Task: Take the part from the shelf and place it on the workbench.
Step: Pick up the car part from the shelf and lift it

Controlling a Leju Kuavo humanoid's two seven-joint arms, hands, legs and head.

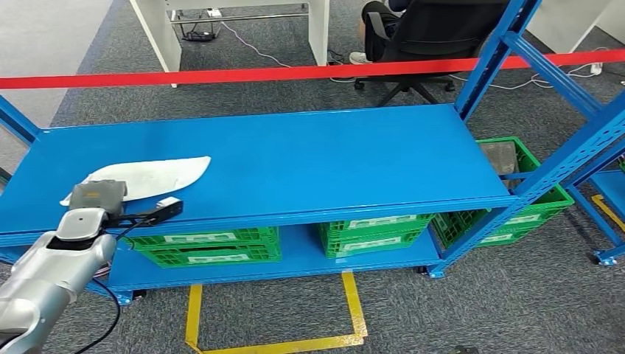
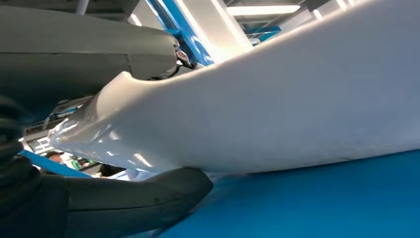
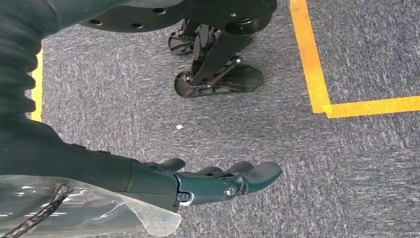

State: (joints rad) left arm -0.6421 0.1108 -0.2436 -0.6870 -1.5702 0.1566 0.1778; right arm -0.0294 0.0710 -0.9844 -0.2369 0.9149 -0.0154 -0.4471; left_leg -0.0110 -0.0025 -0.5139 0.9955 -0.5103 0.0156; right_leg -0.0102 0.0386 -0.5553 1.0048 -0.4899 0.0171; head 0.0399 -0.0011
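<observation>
A white curved part (image 1: 151, 175) lies on the top deck of a blue steel shelf (image 1: 309, 158), near its left end, as the robot's left hand (image 1: 97, 198) closes on the part's near end. In the left wrist view the part's (image 2: 277, 109) glossy tip sits between a thick grey thumb (image 2: 148, 198) beneath it and the hand's cover above, its underside just clear of the blue deck. The right hand (image 3: 213, 181) hangs over grey carpet (image 3: 346, 163), holding nothing, its dark fingers (image 3: 252, 173) stretched out side by side.

Behind the shelf a red barrier tape (image 1: 295, 73) runs across the room, with a person seated in a black office chair (image 1: 435, 33) beyond it and a white desk (image 1: 236, 22) alongside. Green plastic crates (image 1: 214, 247) stand on the lower deck; another green crate (image 1: 516, 199) sits at the right end beside the blue upright and holds a grey object that cannot be made out. Yellow floor tape (image 1: 280, 324) marks a box on the carpet in front of the shelf.
</observation>
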